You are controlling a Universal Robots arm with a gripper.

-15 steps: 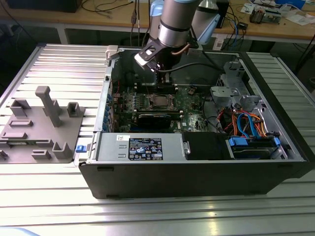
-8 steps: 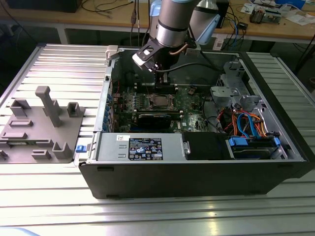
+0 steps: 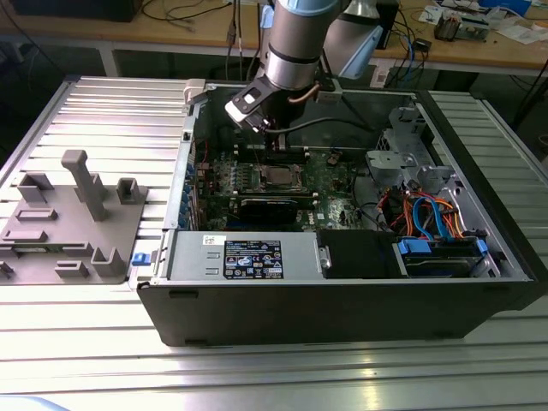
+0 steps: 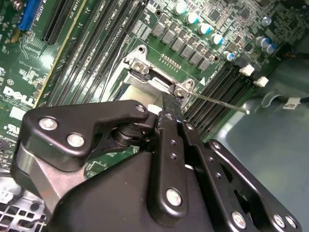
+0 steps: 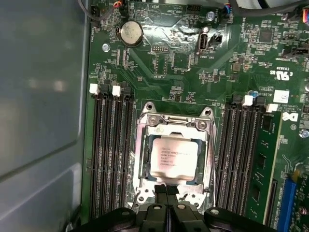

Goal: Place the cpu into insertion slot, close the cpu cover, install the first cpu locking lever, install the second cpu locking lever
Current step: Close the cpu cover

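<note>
Pincer (image 5: 166, 188) closed tight at cpu cover (image 5: 175, 127) edge, just beside seated cpu (image 5: 174, 155).

Ribbed silver aluminium surface (image 3: 77, 360), slats running across, pale glare along the front slats. Grey plastic fixture tray (image 3: 68, 227) sits on it at the exterior view's left. Behind: long light wooden workbench (image 3: 188, 36), black cables (image 3: 184, 10) strewn on top, dark underneath.
</note>
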